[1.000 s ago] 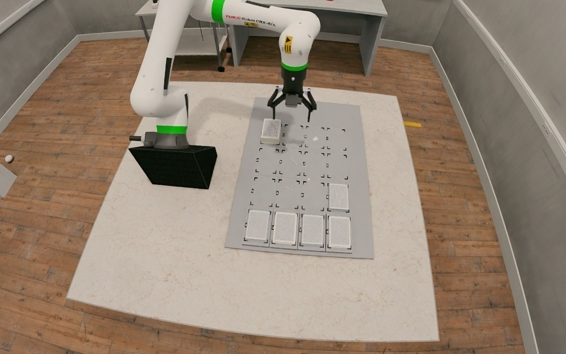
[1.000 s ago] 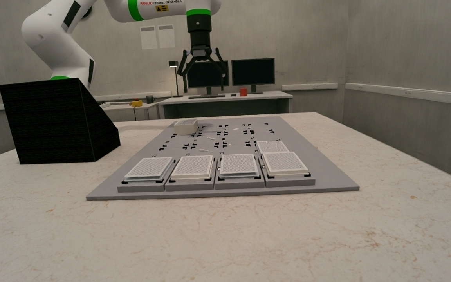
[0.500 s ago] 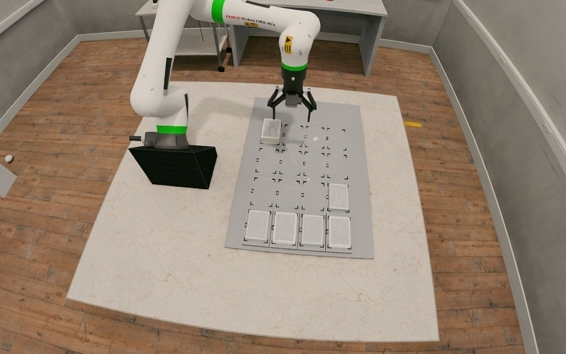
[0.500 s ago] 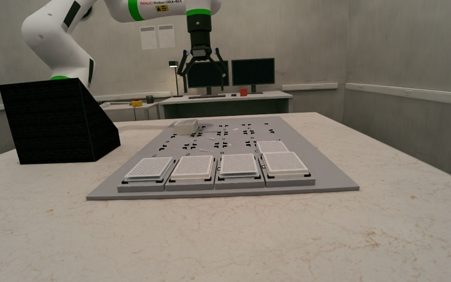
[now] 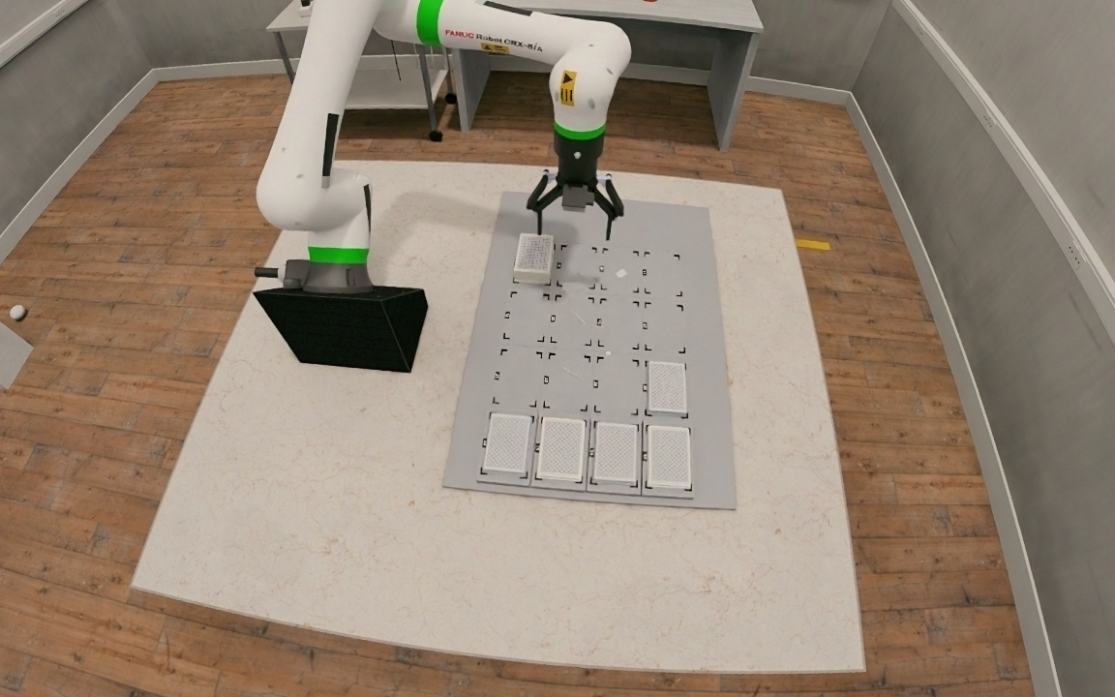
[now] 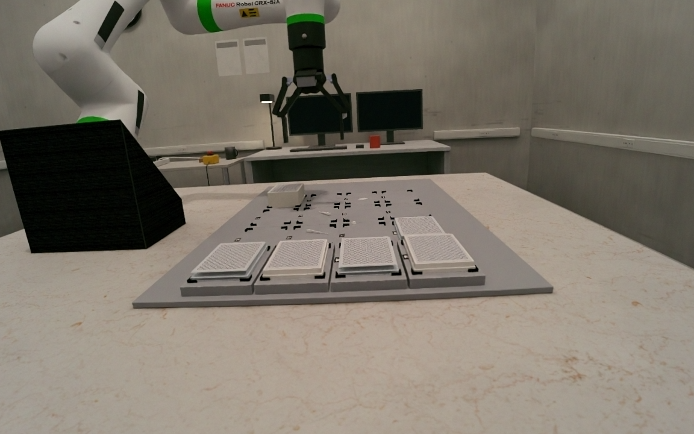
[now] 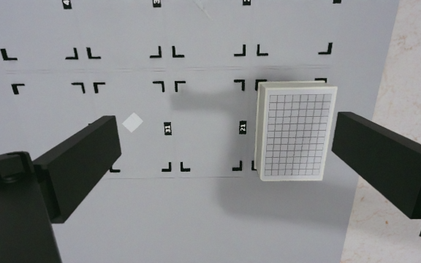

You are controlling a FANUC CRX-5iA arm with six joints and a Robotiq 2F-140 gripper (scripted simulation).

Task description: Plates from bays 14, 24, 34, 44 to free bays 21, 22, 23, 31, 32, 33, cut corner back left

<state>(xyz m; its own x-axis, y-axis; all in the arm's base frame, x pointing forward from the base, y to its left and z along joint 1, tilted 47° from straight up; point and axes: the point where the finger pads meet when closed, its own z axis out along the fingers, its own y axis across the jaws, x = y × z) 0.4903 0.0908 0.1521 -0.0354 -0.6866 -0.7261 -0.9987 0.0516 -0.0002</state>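
Four sealed white 96-well plates lie on the raised column 4 floors of the grey deck (image 5: 587, 347): bay 14 (image 5: 507, 441), bay 24 (image 5: 561, 447), bay 34 (image 5: 615, 451) and bay 44 (image 5: 668, 456). They are nearest in the exterior view, from bay 14 (image 6: 229, 258) to bay 44 (image 6: 437, 249). Bays 21 to 23 and 31 to 33 are empty. My gripper (image 5: 573, 221) is open and empty. It hangs high over the column 1 end, above bays 21 and 31 (image 7: 225, 142), far from the plates.
A sealed deep-well block (image 5: 533, 257) stands in bay 11, to the right in the wrist view (image 7: 294, 131). Another plate lies in bay 43 (image 5: 666, 386). A small white square (image 7: 132, 122) lies by bay 31. The black arm pedestal (image 5: 345, 324) stands left of the deck.
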